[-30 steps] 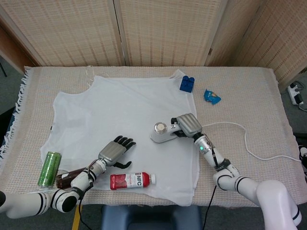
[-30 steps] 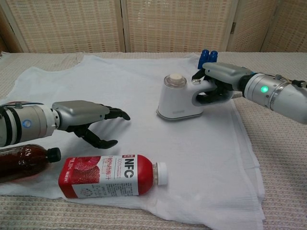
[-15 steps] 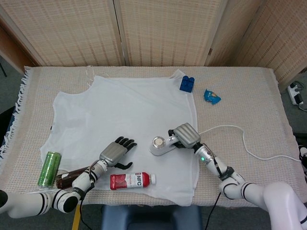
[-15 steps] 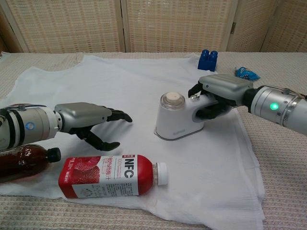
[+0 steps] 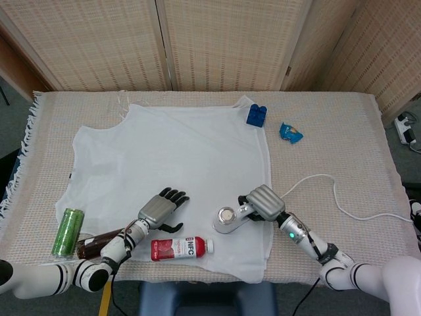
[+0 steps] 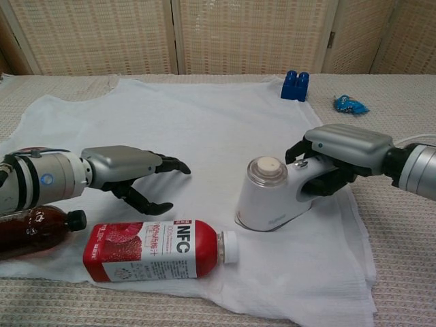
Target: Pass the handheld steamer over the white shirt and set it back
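The white shirt (image 5: 171, 158) (image 6: 197, 129) lies spread flat over the table. My right hand (image 5: 265, 203) (image 6: 340, 151) grips the handle of the white handheld steamer (image 5: 231, 220) (image 6: 272, 197), which stands on the shirt near its front right hem, tilted slightly. Its cord (image 5: 329, 187) trails right across the cloth-covered table. My left hand (image 5: 158, 210) (image 6: 126, 170) rests low over the shirt's front left part, fingers spread and holding nothing.
A red NFC juice bottle (image 5: 181, 248) (image 6: 160, 250) lies on the shirt's front edge beside my left hand. A dark bottle (image 6: 34, 231) and a green can (image 5: 68, 232) sit at front left. Blue bricks (image 5: 256, 114) and a blue wrapper (image 5: 290, 132) lie at the back right.
My right hand has dragged the steamer across the shirt toward the front edge and slightly right. The left hand has barely moved.
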Robot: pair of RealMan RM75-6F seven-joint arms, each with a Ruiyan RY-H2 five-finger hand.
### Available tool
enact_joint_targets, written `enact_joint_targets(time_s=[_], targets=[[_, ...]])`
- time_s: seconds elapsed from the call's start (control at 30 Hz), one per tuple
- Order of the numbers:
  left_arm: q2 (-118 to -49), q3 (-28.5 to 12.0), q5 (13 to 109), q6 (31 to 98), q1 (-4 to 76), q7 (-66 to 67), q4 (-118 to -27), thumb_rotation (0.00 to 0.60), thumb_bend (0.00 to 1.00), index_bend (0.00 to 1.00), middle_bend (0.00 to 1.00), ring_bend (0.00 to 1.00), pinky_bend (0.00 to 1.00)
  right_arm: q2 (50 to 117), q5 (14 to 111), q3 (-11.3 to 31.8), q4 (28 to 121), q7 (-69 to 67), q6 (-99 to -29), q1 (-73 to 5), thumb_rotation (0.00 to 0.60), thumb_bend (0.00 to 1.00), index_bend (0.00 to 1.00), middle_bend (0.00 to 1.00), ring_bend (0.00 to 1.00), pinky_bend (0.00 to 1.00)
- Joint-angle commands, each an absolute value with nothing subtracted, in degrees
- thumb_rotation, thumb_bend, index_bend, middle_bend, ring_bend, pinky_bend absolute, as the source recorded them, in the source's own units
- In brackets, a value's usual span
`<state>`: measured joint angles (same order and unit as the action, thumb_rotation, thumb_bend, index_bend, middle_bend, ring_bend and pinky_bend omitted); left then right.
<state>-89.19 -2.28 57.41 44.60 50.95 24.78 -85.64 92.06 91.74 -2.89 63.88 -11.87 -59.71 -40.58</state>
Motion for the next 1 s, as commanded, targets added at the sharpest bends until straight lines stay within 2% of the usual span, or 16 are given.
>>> enact_joint_targets(time_s=[0.03,0.4,0.67,0.83,1.0], targets=[[-89.17,-2.27,57.38,44.70,50.99,24.90,-85.81,0.269,0.44,0.12,0.08,0.00,0.00,90.62,92.68,-4.13,65.41,-11.95,-60.88,-39.30,0.600,0.48,0.85,0.87,0.82,0.88],[-88.80,-2.25,57.35,45.38,51.10,25.49,-86.75,0.269,0.44,0.12,0.08,0.00,0.00,84.88,94.63,-7.15,69.77,-10.67,-64.89,-34.92,0.600,0.48,0.85,0.87,0.82,0.88],[-88.83,-2.59,58.04,45.53,51.13,24.72,-86.51,0.270,0.44,0.12,0.08,0.00,0.00,85.01,90.24,-0.12,69.26,-11.42,-64.78,-36.63,0.600,0.48,0.85,0.87,0.82,0.88],[-88.79,-2.55,58.26,45.50,51.02,24.32,-86.06,0.273,0.44,0.12,0.08,0.00,0.00,89.72,87.86,3.49,65.63,-11.02,-60.82,-39.96,0.600,0.48,0.85,0.87,0.82,0.88],[-88.73,-2.34,58.14,45.44,50.79,24.13,-85.60,0.269,0.44,0.12,0.08,0.00,0.00,95.76,87.52,4.59,59.20,-8.04,-57.39,-43.10,0.600,0.48,0.85,0.87,0.82,0.88]])
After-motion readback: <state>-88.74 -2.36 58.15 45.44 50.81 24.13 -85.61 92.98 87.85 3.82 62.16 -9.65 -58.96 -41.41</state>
